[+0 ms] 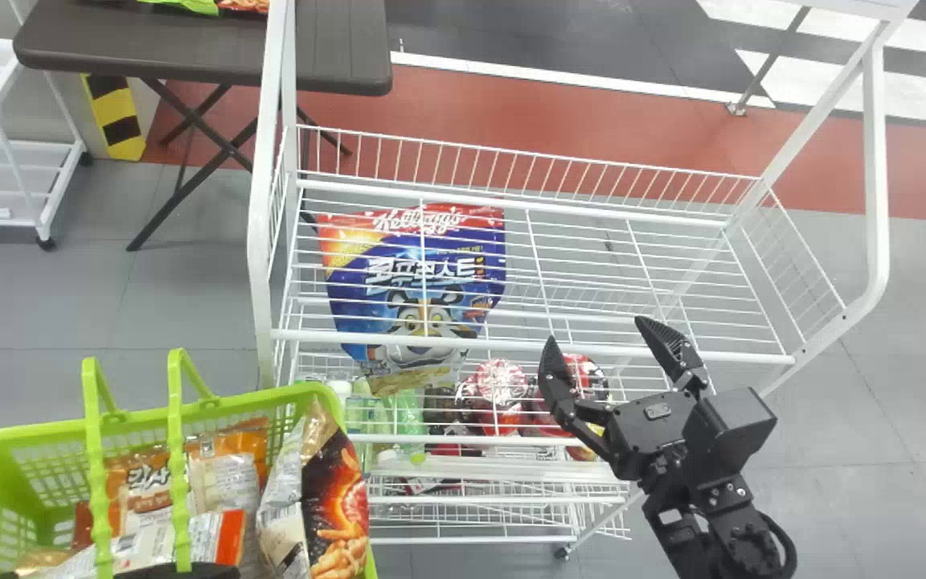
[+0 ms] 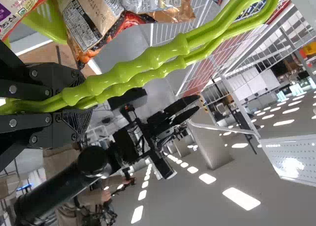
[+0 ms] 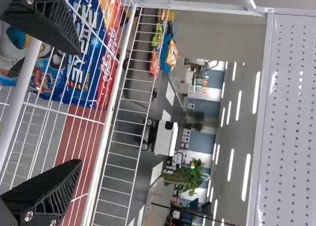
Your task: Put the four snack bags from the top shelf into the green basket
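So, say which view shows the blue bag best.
The head view: the blue bag shows its whole front through wires. The right wrist view crops it, a black finger overlapping; the left wrist view catches scraps beyond green handles.

In the head view, the bright green plastic basket (image 1: 270,396) is cut off by the left and bottom edges. The orange snack bag (image 1: 141,490) inside is partly covered by the two knobbly green plastic handles (image 1: 96,450). The black-and-red snack bag (image 1: 338,515) is cropped by the bottom edge, the green snack bag (image 1: 182,5) on the dark brown table (image 1: 334,48) by the top. The clear green bottles (image 1: 408,418) are partly screened by white shelf wires (image 1: 736,356).
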You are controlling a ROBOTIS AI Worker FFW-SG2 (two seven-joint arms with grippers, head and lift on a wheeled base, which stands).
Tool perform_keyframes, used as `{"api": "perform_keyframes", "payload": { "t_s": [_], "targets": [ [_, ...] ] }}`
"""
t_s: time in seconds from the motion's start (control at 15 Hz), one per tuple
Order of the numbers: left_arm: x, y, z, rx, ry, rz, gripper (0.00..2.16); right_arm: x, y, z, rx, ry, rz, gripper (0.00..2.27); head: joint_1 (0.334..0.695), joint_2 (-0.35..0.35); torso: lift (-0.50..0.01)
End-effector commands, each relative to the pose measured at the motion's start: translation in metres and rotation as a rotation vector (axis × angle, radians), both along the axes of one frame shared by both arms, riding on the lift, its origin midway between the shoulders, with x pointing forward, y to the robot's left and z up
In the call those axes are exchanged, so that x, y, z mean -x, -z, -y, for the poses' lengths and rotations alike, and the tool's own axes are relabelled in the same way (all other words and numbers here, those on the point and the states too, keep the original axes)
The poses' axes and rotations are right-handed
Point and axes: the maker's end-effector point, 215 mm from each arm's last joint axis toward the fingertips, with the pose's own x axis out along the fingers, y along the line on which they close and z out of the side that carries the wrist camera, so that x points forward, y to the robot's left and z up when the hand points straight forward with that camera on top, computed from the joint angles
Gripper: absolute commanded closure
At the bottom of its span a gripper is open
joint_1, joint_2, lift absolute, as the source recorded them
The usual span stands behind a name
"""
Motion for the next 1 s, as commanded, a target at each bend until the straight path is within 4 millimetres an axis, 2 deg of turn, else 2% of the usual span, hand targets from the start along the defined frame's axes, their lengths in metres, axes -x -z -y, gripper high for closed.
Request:
{"api": "perform_keyframes", "payload": {
  "t_s": [0.0, 0.53, 0.93],
  "targets": [
    [0.007, -0.003, 0.001, 0.010, 0.005, 0.000, 2.15, 0.005, -0.002, -0.003, 0.001, -0.007, 0.005, 0.02, 0.695, -0.234, 0.000],
    [0.024, -0.006, -0.003, 0.006, -0.004, 0.006, 2.15, 0.027, -0.017, -0.014, 0.013, -0.036, 0.065, 0.04, 0.695, -0.226, 0.000],
    [0.027, -0.006, -0.005, 0.009, -0.010, 0.015, 2.15, 0.037, -0.016, -0.013, 0.019, -0.035, 0.057, 0.04, 0.695, -0.227, 0.000]
  ]
}}
